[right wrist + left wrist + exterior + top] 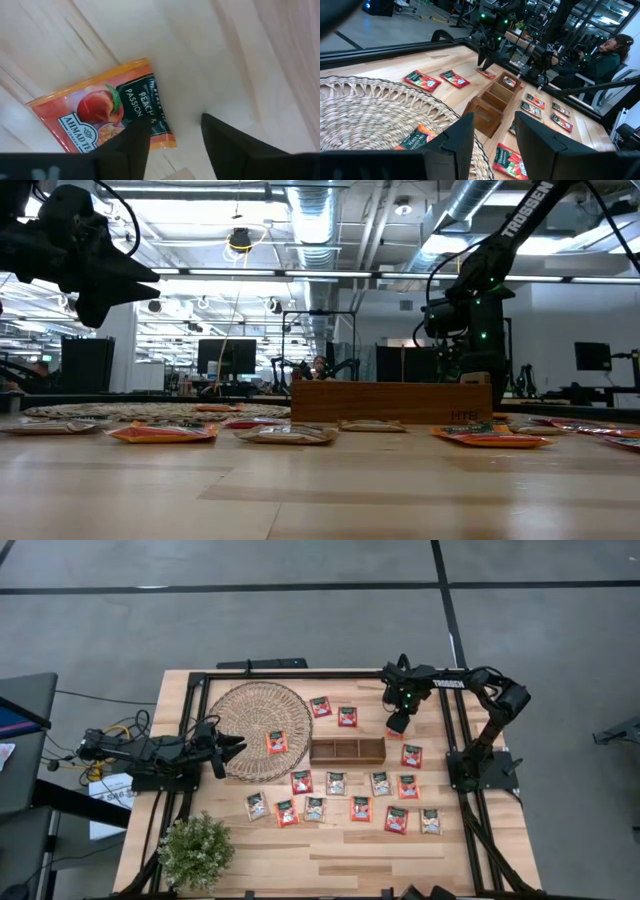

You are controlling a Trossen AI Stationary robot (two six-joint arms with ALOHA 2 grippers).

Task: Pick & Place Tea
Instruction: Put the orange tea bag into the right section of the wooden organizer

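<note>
Several tea sachets, red-orange and pale, lie flat on the table around the brown wooden tray [347,750]. One red-orange sachet [277,742] lies on the round woven mat [255,725]. My right gripper [398,723] points down, open, at the tray's far right end, over an orange peach sachet [100,120] that lies flat on the wood. The sachet lies mostly to one side of the gap between the fingers. My left gripper [492,135] hangs open above the mat's left edge with nothing between its fingers. My right gripper comes from above, pointing down. One finger [132,145] stands over the peach sachet's corner [157,132]. The finger itself hides the spot, so I cannot tell whether it touches. The other finger [225,145] is over bare wood.
Two rows of sachets [336,783] lie near the tray's near side, two more [333,711] on its far side. A potted plant [196,850] stands at the near left corner. Black frame rails [300,675] run along the table's edges. A person [612,47] sits beyond the table.
</note>
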